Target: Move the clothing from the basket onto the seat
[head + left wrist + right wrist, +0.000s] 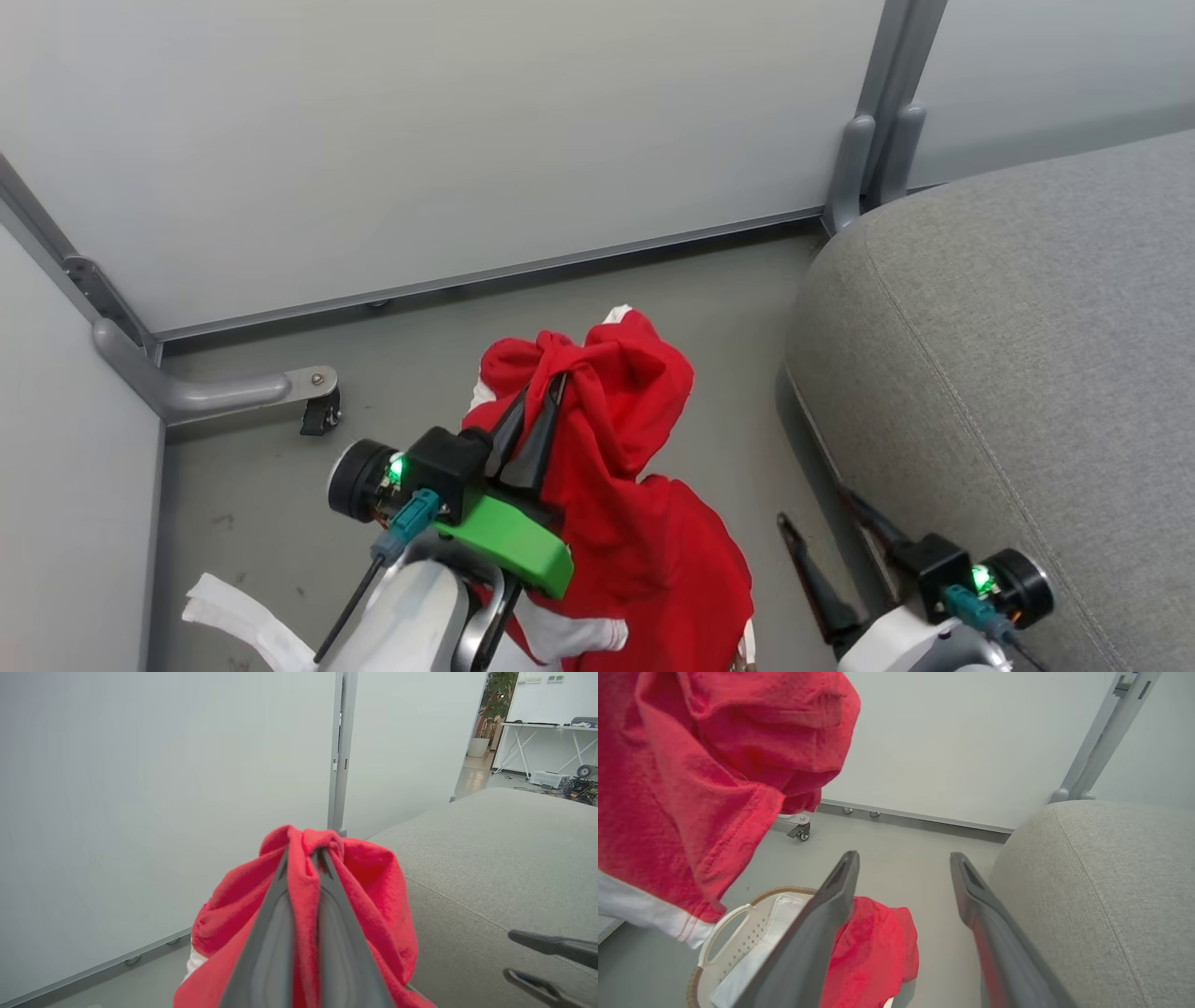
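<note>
**A:** The left hand (551, 381) is clamped shut on a bunched fold of the red garment (644, 532), with cloth squeezed between its fingers. The rest of the garment hangs below that hand, white trim (569, 639) at the bottom.

**B:** So I'd call this the carry step: one piece is up in the air and not yet delivered. Where's the seat (1008, 373)?

**A:** It's off to that hand's right, near but apart. The cloth hangs over the floor (709, 280), not over the seat.

**B:** And the right hand (812, 506)?

**A:** Its fingers are spread and hold nothing. It sits low, just beside the seat's rounded edge. From its own wrist view, the basket (733, 933) lies below it and to its left. A second red garment (873, 947) is heaped inside, spilling toward that hand.

**B:** Is the hanging hem clear of the basket?

**A:** It looks apart, above the handle, but I can't be sure.

**B:** Then here's my read of the next move. The left hand needs to pass the cloth to the right hand. The left fingers should part as the right hand takes the cloth. The heaped piece is left for another trip.
</note>
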Robot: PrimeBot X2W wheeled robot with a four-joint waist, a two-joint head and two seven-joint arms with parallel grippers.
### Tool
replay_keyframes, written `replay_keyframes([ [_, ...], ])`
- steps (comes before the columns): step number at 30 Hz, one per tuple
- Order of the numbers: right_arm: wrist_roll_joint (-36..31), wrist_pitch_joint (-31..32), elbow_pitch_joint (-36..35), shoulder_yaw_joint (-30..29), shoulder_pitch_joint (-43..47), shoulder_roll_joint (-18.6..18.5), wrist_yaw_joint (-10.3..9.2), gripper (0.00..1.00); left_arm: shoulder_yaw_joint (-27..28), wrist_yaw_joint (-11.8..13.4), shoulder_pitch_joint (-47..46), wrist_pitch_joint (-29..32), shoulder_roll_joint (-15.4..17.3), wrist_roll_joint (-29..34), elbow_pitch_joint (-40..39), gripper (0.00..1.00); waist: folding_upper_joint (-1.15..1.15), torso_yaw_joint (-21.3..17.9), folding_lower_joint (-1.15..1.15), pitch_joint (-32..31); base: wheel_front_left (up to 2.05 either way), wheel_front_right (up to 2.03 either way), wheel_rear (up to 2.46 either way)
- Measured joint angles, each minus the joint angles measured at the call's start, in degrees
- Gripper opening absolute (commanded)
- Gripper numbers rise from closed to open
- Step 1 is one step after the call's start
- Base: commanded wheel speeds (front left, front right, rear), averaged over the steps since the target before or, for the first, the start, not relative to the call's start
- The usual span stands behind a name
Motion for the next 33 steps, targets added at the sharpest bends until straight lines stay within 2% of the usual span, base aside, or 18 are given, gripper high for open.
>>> replay_keyframes([
  [5, 1.5, 0.0, -1.1, 8.6, -0.7, -0.3, 0.00, 1.00, -0.7, -0.2, -0.8, 0.0, 0.0, 0.3, -0.9, 0.00, 0.00, 0.4, 0.00, 0.2, 0.00, 0.00, 0.00],
  [12, 4.8, 0.0, -4.3, 19.2, -7.7, -0.1, 0.00, 1.00, -2.5, -0.2, -1.0, 0.0, 0.0, -0.8, -1.0, 0.00, 0.00, 0.9, 0.00, 0.7, 0.00, 0.00, 0.00],
  [17, 6.4, 0.0, -1.0, 22.9, -13.1, 0.7, 0.00, 1.00, -4.1, -0.2, -1.2, 0.0, -0.1, -1.3, -1.0, 0.00, 0.00, 1.8, 0.00, 1.1, 0.00, 0.00, 0.00],
  [21, 6.3, 0.0, 3.9, 23.3, -15.9, 2.3, 0.00, 1.00, -5.6, -0.2, -1.6, 0.0, -0.1, -1.9, -1.0, 0.00, 0.00, 3.1, 0.00, 1.4, 0.00, 0.00, 0.00],
  [22, 6.2, 0.0, 4.8, 23.0, -16.3, 2.5, 0.00, 0.70, -5.9, -0.2, -1.6, 0.0, -0.1, -2.0, -1.0, 0.00, 0.00, 3.4, 0.00, 1.5, 0.00, 0.00, 0.00],
  [23, 6.1, 0.0, 6.0, 22.9, -16.8, 2.8, 0.00, 0.24, -6.2, -0.2, -1.6, 0.0, -0.1, -2.1, -1.0, 0.00, 0.00, 3.8, 0.00, 1.5, 0.00, 0.00, 0.00],
  [24, 6.0, 0.0, 6.5, 22.7, -17.0, 3.0, 0.00, 0.00, -6.4, -0.2, -1.6, 0.0, -0.1, -2.2, -1.0, 0.00, 0.00, 4.0, 0.00, 1.5, 0.00, 0.00, 0.00],
  [28, 6.1, 0.0, 7.7, 21.9, -17.2, 3.4, 0.00, 0.00, -6.8, -0.3, -1.6, 0.0, -0.1, -2.4, -1.0, 0.00, 0.00, 4.8, 0.00, 1.7, 0.00, 0.00, 0.00],
  [29, 6.1, 0.0, 7.7, 21.8, -17.2, 3.4, 0.00, 0.00, -6.7, -0.1, -1.5, 0.0, -0.1, -2.4, -1.0, 0.32, 0.00, 4.8, 0.00, 1.8, 0.00, 0.00, 0.00],
  [30, 6.3, 0.0, 7.5, 21.7, -17.2, 3.5, 0.00, 0.00, -6.5, -0.1, -1.5, 0.0, -0.1, -2.4, -1.0, 0.82, 0.00, 4.7, 0.00, 1.8, 0.00, 0.00, 0.00],
  [31, 6.5, 0.0, 7.2, 21.6, -17.2, 3.5, 0.00, 0.00, -6.4, 0.0, -1.4, 0.0, -0.1, -2.4, -0.8, 1.00, 0.00, 4.6, 0.00, 1.8, 0.00, 0.00, 0.00],
  [33, 6.9, 0.0, 6.5, 20.7, -16.8, 3.6, 0.00, 0.00, -5.5, 0.4, -1.2, 0.0, -0.1, -2.0, -0.9, 1.00, 0.00, 4.0, 0.01, 1.9, 0.00, 0.00, 0.00],
])
